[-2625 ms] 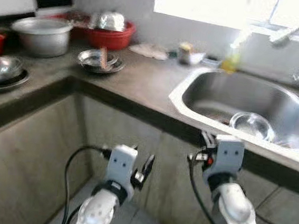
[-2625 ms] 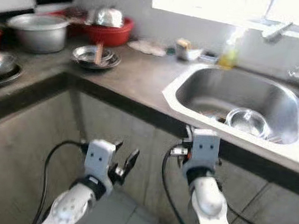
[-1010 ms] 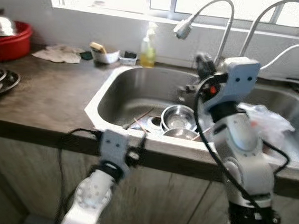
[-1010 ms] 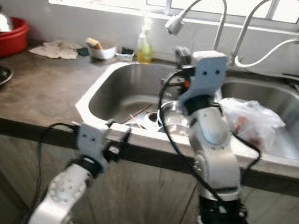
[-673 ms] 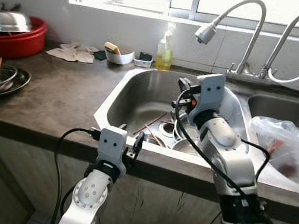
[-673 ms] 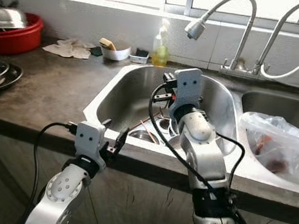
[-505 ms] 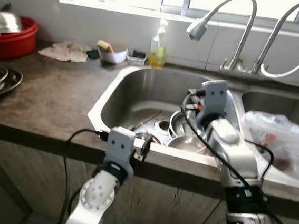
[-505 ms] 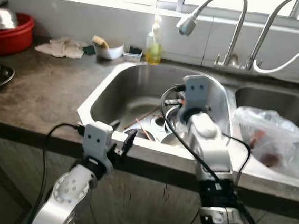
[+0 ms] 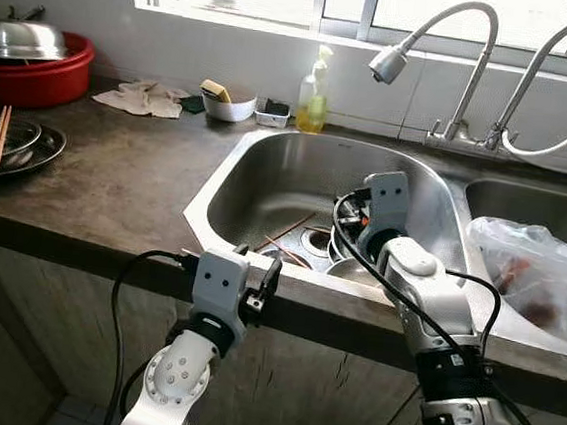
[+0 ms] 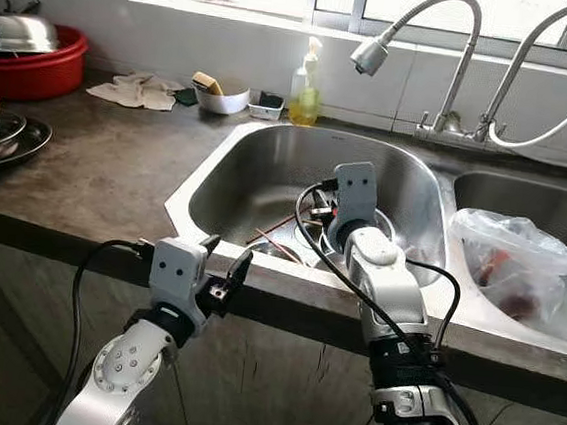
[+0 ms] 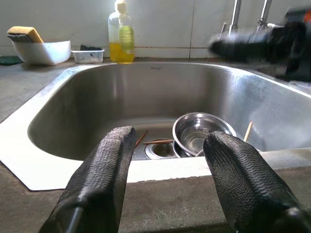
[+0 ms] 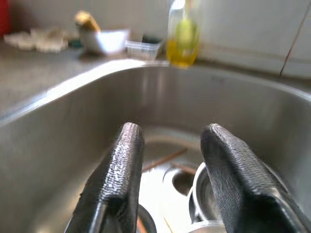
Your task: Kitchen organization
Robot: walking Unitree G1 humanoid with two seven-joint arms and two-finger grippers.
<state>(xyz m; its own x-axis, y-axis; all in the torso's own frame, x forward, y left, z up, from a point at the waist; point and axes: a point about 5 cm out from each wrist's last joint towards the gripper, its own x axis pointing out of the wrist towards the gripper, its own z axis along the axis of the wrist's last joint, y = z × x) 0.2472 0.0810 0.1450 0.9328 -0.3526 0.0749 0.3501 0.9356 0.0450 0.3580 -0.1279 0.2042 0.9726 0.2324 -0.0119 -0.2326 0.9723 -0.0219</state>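
Observation:
A steel sink (image 9: 268,166) is set in the dark counter in front of me. Steel bowls (image 11: 201,132) lie nested near its drain, with loose chopsticks (image 9: 287,231) beside them. My right gripper (image 9: 347,207) hangs open above the basin, holding nothing. Low at the counter's front edge, my left gripper (image 10: 224,257) is open and empty, its fingers (image 11: 104,174) pointing over the sink rim toward the bowls.
A plastic bag (image 9: 524,271) lies in the right basin. Two faucets (image 9: 390,62) arch over the sinks. A soap bottle (image 9: 312,100), a white bowl with a sponge (image 9: 224,103) and a cloth (image 9: 149,99) stand behind. Steel plates with chopsticks (image 9: 5,135) and a red basin (image 9: 33,53) sit at left.
The view has swung from the counter corner to face the sink. My right gripper has shifted and turned a little at about the same height. The left gripper rose to the counter's front edge.

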